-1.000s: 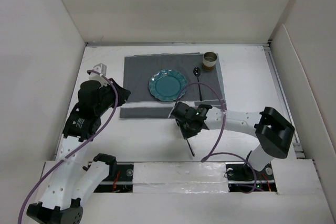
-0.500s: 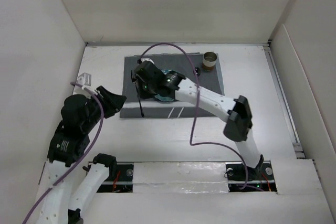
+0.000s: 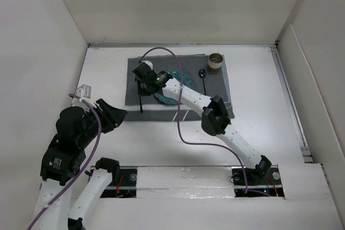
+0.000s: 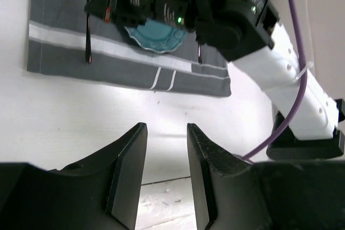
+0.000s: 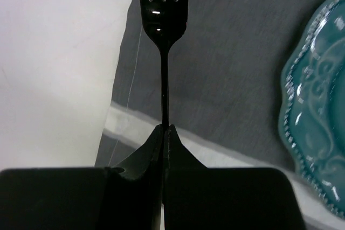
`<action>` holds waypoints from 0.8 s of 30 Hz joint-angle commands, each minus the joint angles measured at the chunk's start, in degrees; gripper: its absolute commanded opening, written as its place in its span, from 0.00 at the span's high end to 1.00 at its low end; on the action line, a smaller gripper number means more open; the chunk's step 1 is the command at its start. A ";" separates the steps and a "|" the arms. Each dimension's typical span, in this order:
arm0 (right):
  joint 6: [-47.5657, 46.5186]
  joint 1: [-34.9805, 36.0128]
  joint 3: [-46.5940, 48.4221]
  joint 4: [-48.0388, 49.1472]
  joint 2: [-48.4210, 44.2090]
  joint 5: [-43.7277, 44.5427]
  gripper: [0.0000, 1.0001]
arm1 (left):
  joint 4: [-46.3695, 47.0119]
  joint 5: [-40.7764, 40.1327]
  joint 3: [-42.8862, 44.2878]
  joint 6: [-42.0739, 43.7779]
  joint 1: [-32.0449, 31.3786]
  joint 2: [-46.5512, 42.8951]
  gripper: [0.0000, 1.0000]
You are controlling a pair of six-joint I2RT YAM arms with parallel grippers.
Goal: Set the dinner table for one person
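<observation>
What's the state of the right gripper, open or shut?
Shut on the fork. In the right wrist view, the two fingers of the right gripper press together on its thin black handle, with no gap showing.

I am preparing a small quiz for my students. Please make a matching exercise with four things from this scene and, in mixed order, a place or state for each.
Things:
1. fork
2. plate
3. cup
4. left gripper

Place or state:
A. open, holding nothing
B. teal, lying on the placemat
C. at the far right corner of the placemat
D. held in the shut right gripper

Pairs: 1-D, 2-B, 3-C, 4-A
</observation>
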 commanded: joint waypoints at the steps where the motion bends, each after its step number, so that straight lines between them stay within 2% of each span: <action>1: 1.57 -2.41 5.24 5.03 1.14 -0.06 1.00 | -0.74 0.63 2.09 2.59 -0.74 0.72 0.67; 9: 2.80 -4.87 6.47 7.66 6.68 -2.80 1.00 | -0.38 -1.74 1.73 2.67 -2.50 1.42 0.67; 18: 3.94 -5.40 6.38 9.51 8.79 -6.66 1.00 | 1.02 -2.27 0.59 1.10 -2.50 2.47 0.67; 19: 3.94 -5.40 6.12 9.51 8.44 -6.75 0.98 | 1.37 -2.53 0.42 1.01 -2.50 2.48 0.67; 20: 3.94 -5.40 5.07 9.60 7.83 -6.84 0.87 | 1.72 -2.79 0.15 0.83 -2.50 2.56 0.67; 21: 3.85 -5.40 4.45 9.95 7.22 -7.01 0.82 | 1.99 -2.97 -0.02 0.57 -2.50 2.74 0.67; 22: 3.77 -5.40 2.97 10.56 4.60 -6.41 0.68 | 2.42 -3.84 -0.37 0.39 -2.50 3.09 0.66; 23: 3.77 -5.40 2.95 10.57 4.57 -6.40 0.67 | 2.43 -3.85 -0.38 0.39 -2.50 3.09 0.66; 24: 3.77 -5.40 2.52 11.17 3.44 -6.40 0.63 | 2.86 -4.63 -0.38 0.39 -2.50 3.27 0.66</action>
